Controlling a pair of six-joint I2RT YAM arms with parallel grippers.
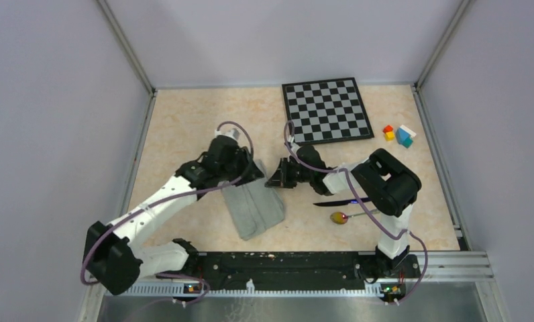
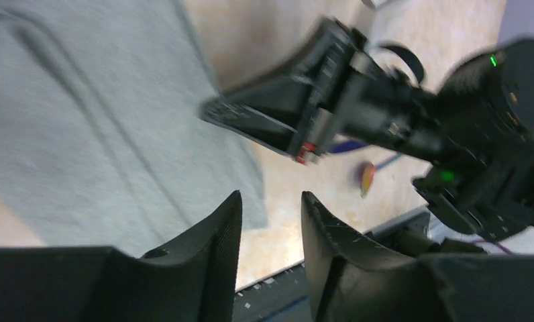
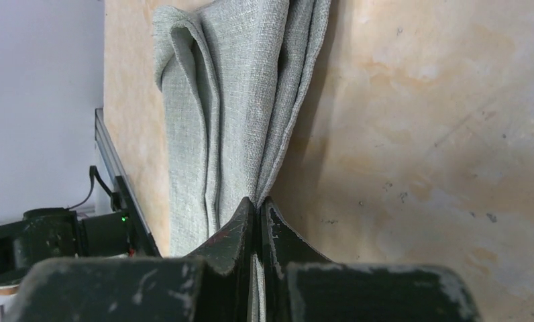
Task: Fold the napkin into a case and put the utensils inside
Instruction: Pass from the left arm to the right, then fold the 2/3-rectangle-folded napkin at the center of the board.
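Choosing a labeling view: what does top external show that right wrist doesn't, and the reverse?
Only top external: chessboard, coloured blocks, knife, spoon. Only right wrist: right tool pinched shut on the napkin edge, with its layered folds close up. Both: the grey-green napkin lying on the beige table.
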